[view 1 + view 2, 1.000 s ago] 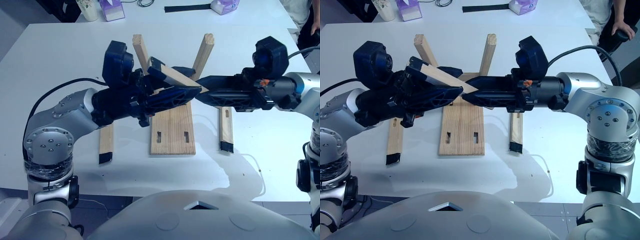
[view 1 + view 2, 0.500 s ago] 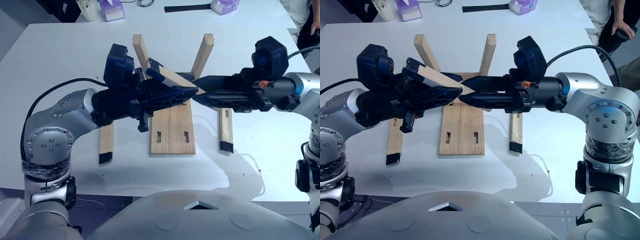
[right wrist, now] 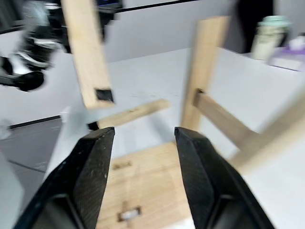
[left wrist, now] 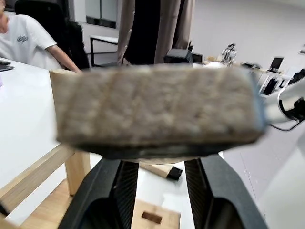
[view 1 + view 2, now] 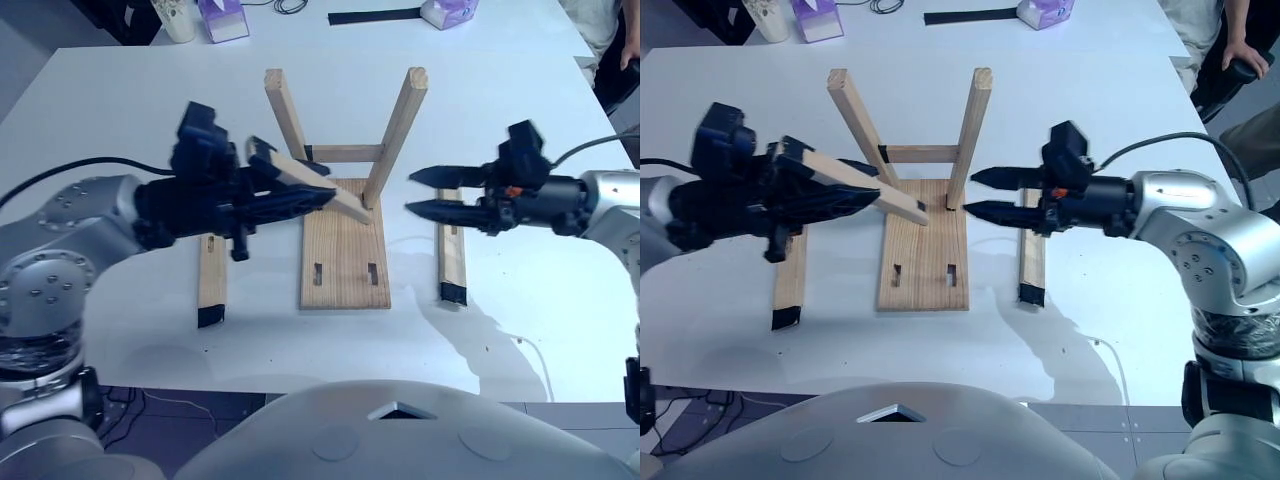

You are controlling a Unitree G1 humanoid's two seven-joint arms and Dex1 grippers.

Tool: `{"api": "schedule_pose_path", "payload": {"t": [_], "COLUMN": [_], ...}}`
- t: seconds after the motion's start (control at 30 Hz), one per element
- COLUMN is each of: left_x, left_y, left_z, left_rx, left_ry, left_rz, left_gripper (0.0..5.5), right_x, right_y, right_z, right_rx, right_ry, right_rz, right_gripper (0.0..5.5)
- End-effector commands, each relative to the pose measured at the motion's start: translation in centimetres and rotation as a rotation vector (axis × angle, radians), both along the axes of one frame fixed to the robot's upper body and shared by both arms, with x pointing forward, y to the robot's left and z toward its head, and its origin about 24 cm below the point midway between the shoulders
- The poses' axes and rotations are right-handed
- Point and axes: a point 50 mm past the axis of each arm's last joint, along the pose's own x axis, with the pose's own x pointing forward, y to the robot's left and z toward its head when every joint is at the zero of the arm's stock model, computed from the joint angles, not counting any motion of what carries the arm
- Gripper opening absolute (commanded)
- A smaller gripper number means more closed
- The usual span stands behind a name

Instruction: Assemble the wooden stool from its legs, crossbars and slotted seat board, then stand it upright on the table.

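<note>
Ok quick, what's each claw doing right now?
Left claw: closed, holding a wooden stick.
Right claw: open, holding nothing.

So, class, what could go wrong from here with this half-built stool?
1. The bar in the left end effector hangs tilted, its free end near the upright legs; a nudge might topple them.
2. The right end effector is open and empty, so nothing steadies those legs on the seat board.

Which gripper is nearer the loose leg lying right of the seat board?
Right. The right gripper hangs open by the far end of that leg, on its seat board side. The left gripper, shut on a wooden bar, is across the board.
</note>
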Motion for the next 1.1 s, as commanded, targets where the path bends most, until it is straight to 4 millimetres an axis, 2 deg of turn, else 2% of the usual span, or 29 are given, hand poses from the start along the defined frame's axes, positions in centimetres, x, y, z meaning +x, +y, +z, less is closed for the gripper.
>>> {"api": "schedule_pose_path", "payload": {"t": [0.03, 0.13, 0.23, 0.37, 0.47, 0.57, 0.67, 1.0, 1.1], "left_x": [1.5, 2.5, 3.1, 2.6, 2.7, 3.5, 4.0, 3.5, 3.0], "left_y": [2.6, 4.7, 6.5, 9.1, 11.1, 12.2, 12.2, 15.0, 15.5], "left_z": [-0.6, -1.6, -3.1, -5.9, -7.1, -7.0, -6.6, -6.0, -6.6], "left_rx": [0.155, 0.164, 0.244, 0.389, 0.476, 0.507, 0.501, 0.609, 0.625], "left_ry": [-0.176, -0.276, -0.292, -0.312, -0.33, -0.362, -0.376, -0.322, -0.288], "left_rz": [0.154, 0.253, 0.287, 0.213, 0.187, 0.179, 0.157, 0.042, 0.033], "left_gripper": [1.29, 1.29, 1.29, 1.29, 1.29, 1.29, 1.29, 1.29, 1.29], "right_x": [-0.6, -1.0, -1.4, -1.9, -2.1, -2.5, -2.9, -4.0, -4.3], "right_y": [-1.4, -1.8, -1.9, -2.2, -2.3, -2.1, -1.8, -1.7, -1.5], "right_z": [0.0, -0.6, -1.2, -1.9, -2.1, -2.6, -3.2, -4.6, -4.8], "right_rx": [0.013, 0.016, 0.011, -0.007, -0.014, -0.023, -0.031, -0.082, -0.083], "right_ry": [-0.042, -0.04, -0.036, -0.029, -0.031, -0.027, -0.017, -0.015, -0.013], "right_rz": [-0.129, -0.179, -0.214, -0.255, -0.282, -0.298, -0.303, -0.349, -0.36], "right_gripper": [2.3, 2.3, 2.3, 2.3, 2.3, 2.3, 2.3, 2.3, 2.3]}}
